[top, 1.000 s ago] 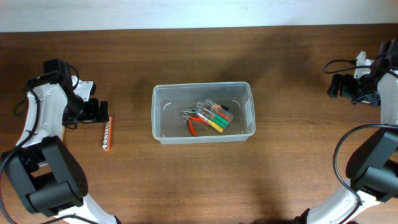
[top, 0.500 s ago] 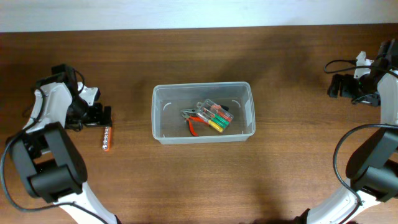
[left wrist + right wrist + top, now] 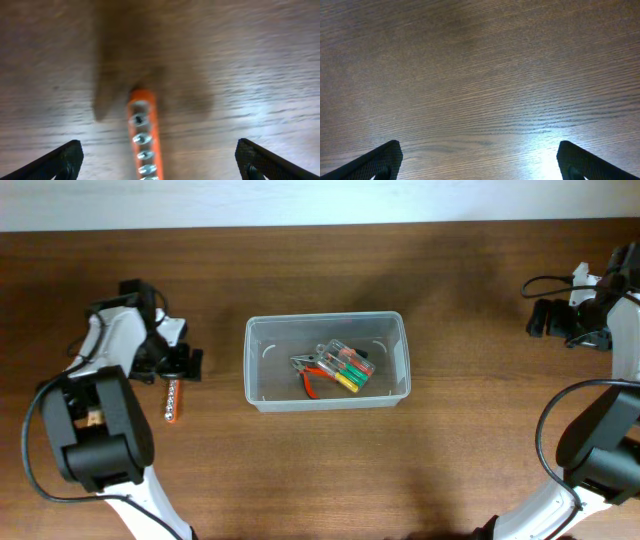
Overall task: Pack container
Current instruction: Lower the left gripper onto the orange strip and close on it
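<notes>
Lying long-axis left-right: container (image 3: 326,318); left gripper (image 3: 188,364) spread near orange bit holder (image 3: 143,131)

I see a dark wood-grain table (image 3: 300,470) carrying, among other things, the clear container (image 3: 250,375) about mid-worktop, and, well apart toward the left edge, an orange bit holder (image 3: 172,400) with a row of silver bits, lying front-to-back.

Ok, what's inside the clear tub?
The container holds a small clear case of yellow, green and red pieces, partly covering orange-handled pliers; anything beneath the case is hidden.
</notes>
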Controlling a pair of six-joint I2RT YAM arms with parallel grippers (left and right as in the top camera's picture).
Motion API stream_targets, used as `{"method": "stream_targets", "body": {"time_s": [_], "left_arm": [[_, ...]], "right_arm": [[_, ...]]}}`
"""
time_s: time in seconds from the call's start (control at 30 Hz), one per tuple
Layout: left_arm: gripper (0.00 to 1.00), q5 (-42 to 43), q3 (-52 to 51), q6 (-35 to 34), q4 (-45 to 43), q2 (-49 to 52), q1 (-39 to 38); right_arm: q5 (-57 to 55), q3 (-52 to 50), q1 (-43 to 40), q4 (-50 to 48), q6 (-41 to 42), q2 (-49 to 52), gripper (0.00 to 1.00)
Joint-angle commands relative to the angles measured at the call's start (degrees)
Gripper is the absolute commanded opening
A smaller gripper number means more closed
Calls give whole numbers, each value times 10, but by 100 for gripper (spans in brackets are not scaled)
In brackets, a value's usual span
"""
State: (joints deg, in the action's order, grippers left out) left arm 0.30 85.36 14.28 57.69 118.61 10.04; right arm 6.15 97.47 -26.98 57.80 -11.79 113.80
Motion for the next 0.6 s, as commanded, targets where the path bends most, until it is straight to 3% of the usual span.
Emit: {"method": "stream_targets", "body": {"time_s": [0.0, 0.57], "left_arm": [[99, -36, 0, -26, -2, 7, -9], [99, 1, -38, -77, 15, 9, 5]], "right_arm": [[5, -2, -1, 0, 3, 0, 99], [5, -2, -1, 0, 3, 0, 99]]}}
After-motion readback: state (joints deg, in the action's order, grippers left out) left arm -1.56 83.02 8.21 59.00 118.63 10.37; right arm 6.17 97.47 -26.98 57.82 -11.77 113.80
